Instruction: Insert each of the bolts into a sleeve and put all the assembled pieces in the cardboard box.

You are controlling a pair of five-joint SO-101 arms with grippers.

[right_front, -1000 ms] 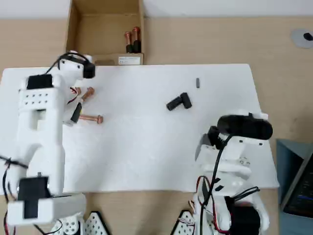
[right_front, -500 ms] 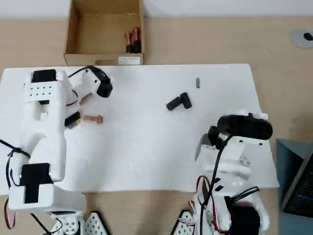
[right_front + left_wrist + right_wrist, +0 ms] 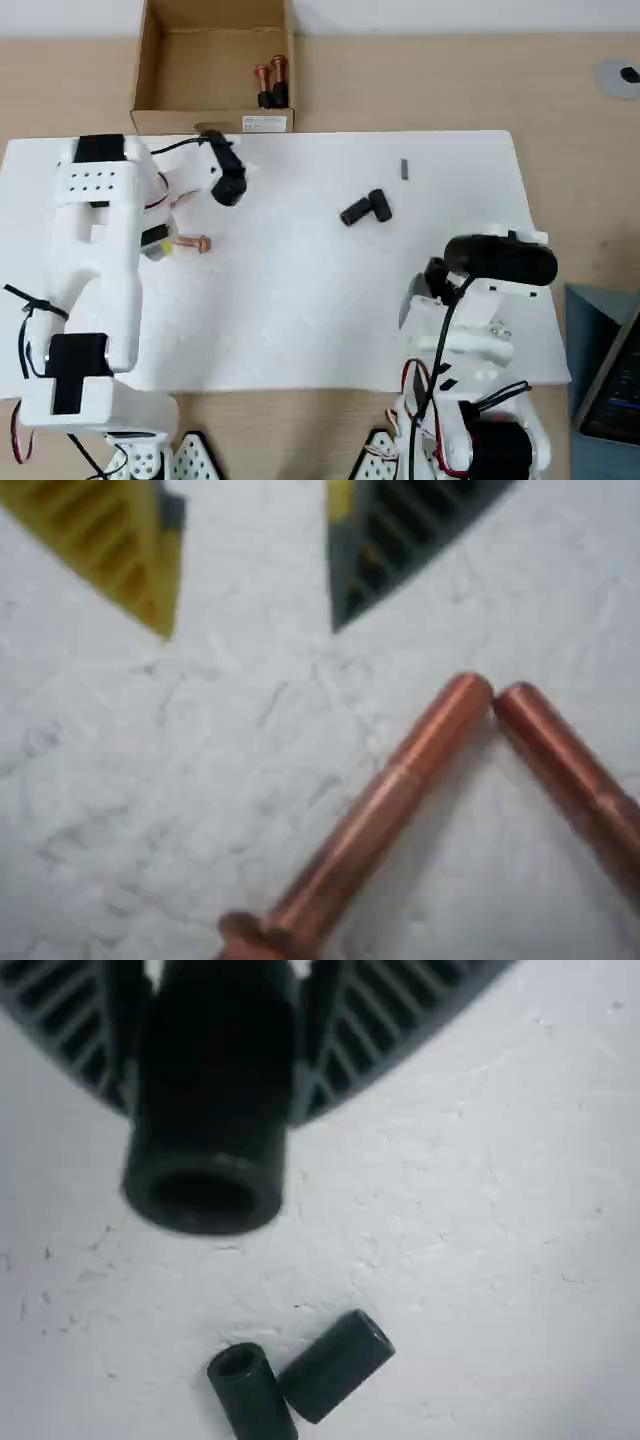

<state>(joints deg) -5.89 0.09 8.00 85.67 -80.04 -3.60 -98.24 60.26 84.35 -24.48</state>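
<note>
Left gripper [image 3: 250, 615]: jaws wide, empty. 2 copper-coloured metal bolts [image 3: 370, 810] just beside, not between jaws. High view: left-centre, nearer bolt's axis horizontal. Right gripper [image 3: 215, 1100] clamps black cylindrical sleeve [image 3: 205, 1175]. Left arm nearer bolts.

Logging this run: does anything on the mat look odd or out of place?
Only a small grey piece alone near the far edge of the mat, beyond the two loose sleeves; what it is, I cannot tell.
</note>
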